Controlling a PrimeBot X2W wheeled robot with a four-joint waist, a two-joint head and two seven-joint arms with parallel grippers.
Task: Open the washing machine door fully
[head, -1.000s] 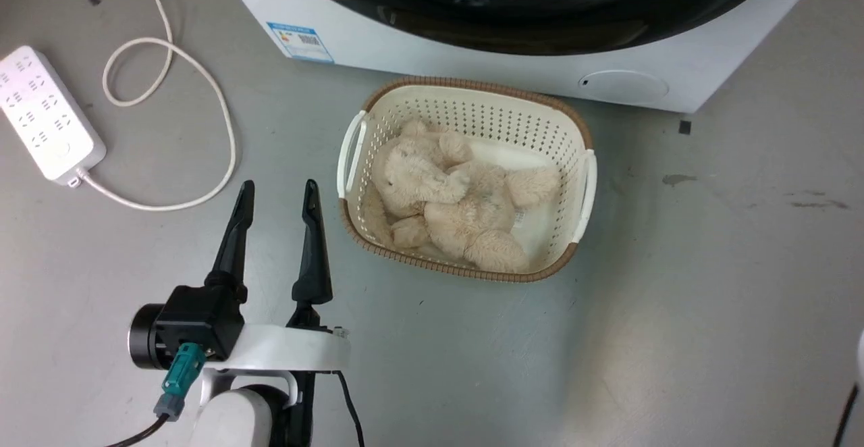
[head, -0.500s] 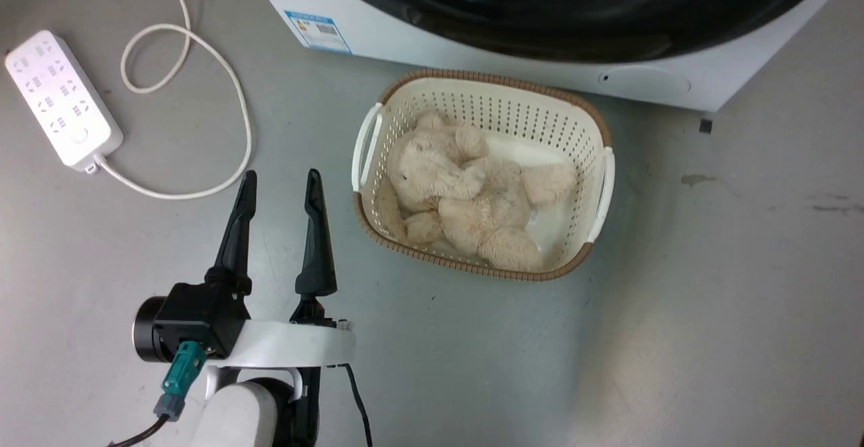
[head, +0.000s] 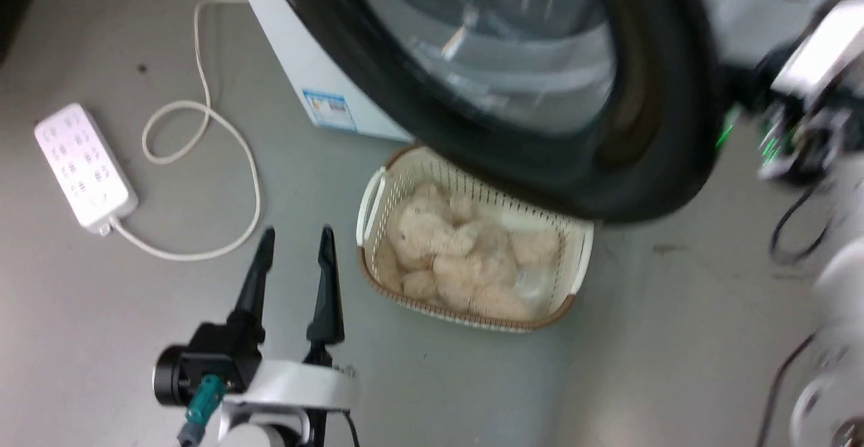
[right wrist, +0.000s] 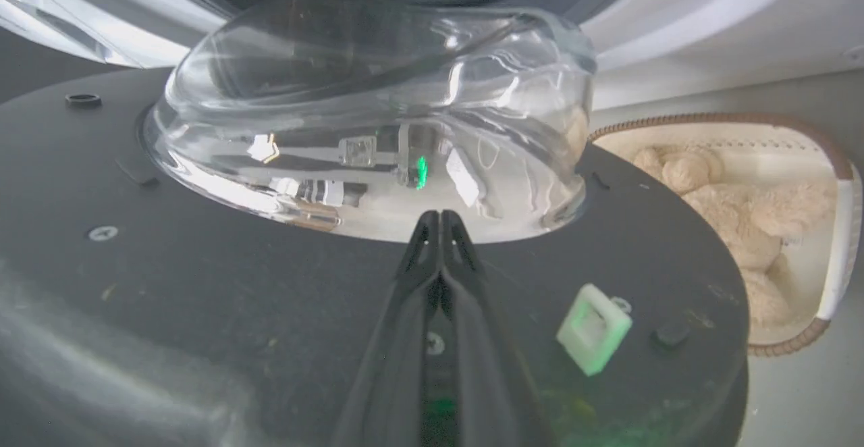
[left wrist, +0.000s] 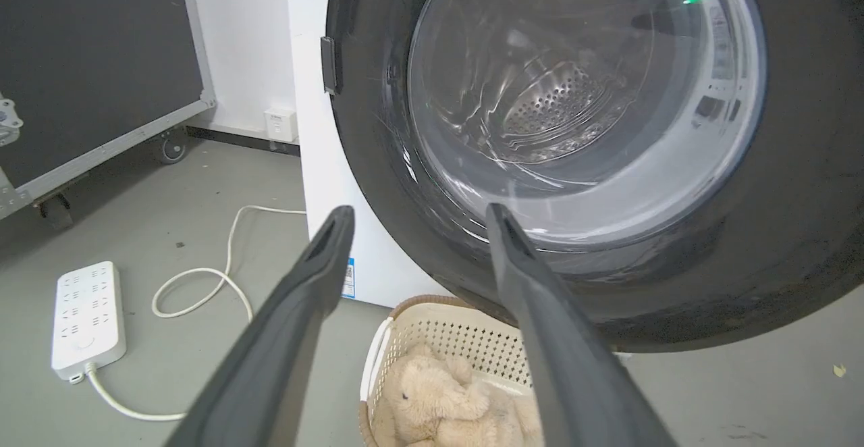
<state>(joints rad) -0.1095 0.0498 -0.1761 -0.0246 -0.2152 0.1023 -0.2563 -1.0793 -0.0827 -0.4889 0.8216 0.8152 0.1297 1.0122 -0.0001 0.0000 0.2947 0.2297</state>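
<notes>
— Where is the door?

— The door point(head: 665, 96) stands out from the white machine point(head: 297, 62), and its black rim hangs over the far edge of the basket point(head: 370, 208). It isn't fully open. The left wrist view looks through its glass bowl point(left wrist: 580, 89) at the perforated drum point(left wrist: 560, 99) behind.

— What's in the basket?

— A cream plush toy point(head: 466, 258), lying curled on the bottom. The basket sits on the grey floor point(head: 675, 339), just in front of the machine.

— And the left gripper?

— The left gripper point(head: 298, 231) hangs over the floor just left of the basket and doesn't touch it. Its fingers point(left wrist: 297, 312) are spread wide with nothing between them.

— The right one?

— The right gripper point(right wrist: 440, 216) is on the door's inner side, up and to the right of the basket. Its fingers point(right wrist: 466, 278) are pressed together with nothing pinched, and they lie along the dark inner face with their tips at the foot of the bowl. I can't tell whether they touch the door. The head view shows that arm only as a blur past the rim.

— Anything beside those fingers?

— A pale latch point(right wrist: 594, 329) sticks up from the inner face, on the side nearer the basket.

— What else is near the basket?

— Well to its left there's a white power strip point(head: 84, 163) on the floor. Its cable point(head: 253, 183) loops between the strip and the basket.
</notes>
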